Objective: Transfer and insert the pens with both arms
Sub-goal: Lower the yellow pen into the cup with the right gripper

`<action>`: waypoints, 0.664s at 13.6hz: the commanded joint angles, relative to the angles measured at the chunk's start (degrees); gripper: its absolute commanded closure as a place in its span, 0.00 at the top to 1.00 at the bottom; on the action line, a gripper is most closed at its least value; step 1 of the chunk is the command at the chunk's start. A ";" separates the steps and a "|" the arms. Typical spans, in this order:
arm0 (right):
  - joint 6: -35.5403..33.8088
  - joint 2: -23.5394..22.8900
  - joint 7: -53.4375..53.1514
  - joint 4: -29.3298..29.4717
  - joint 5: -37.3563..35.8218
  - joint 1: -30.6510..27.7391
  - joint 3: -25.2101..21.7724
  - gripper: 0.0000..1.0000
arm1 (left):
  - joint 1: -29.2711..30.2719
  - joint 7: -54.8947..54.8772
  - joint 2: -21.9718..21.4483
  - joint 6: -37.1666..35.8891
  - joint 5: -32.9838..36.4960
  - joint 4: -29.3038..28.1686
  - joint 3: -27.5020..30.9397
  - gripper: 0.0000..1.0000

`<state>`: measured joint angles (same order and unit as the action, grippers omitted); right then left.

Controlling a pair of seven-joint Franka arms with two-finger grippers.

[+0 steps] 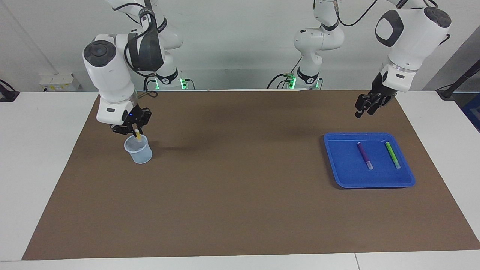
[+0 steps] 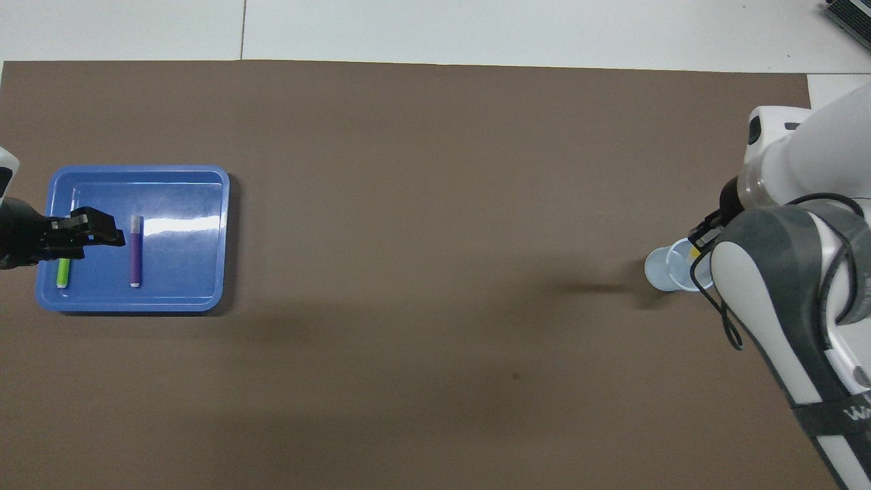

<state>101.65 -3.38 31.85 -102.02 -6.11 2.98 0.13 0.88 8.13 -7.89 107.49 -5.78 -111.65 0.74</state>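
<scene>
At right arm's end of counter [image 1: 45, 157], right claw [image 1: 135, 132] hangs over plastic cup [image 1: 138, 149], clamped on yellow pen [image 1: 137, 135], pen upright w/ lower end inside cup. Toward left arm's end, blue tray [image 1: 339, 165] carries purple pen [image 1: 364, 155] and green pen [image 1: 392, 154], apart. Left claw [image 1: 365, 108] is up over tray; finger state: cannot tell.

Blue tray [image 1: 339, 176]; purple pen [image 1: 363, 153]; green pen [image 1: 392, 153]; apparently yellow pen [image 1: 138, 135].
</scene>
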 commanded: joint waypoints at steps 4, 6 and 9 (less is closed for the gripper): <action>9.33 4.60 2.43 -10.97 -0.93 -4.30 0.75 0.00 | 3.68 -9.34 2.95 9.65 -0.64 -4.98 -0.48 0.63; 16.01 5.75 1.29 -15.30 -0.31 -3.95 0.84 0.00 | 4.83 -10.58 5.85 12.72 -0.55 -4.98 -0.48 0.67; 16.91 5.93 -1.44 -16.36 0.04 -3.86 0.84 0.00 | 6.49 -14.09 10.33 18.09 -0.55 -4.98 -0.48 0.68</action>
<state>116.86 -0.12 31.91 -115.07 -6.08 -0.33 0.48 5.57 -2.78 0.01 122.01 -5.78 -116.33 0.72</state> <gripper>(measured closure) 0.811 0.304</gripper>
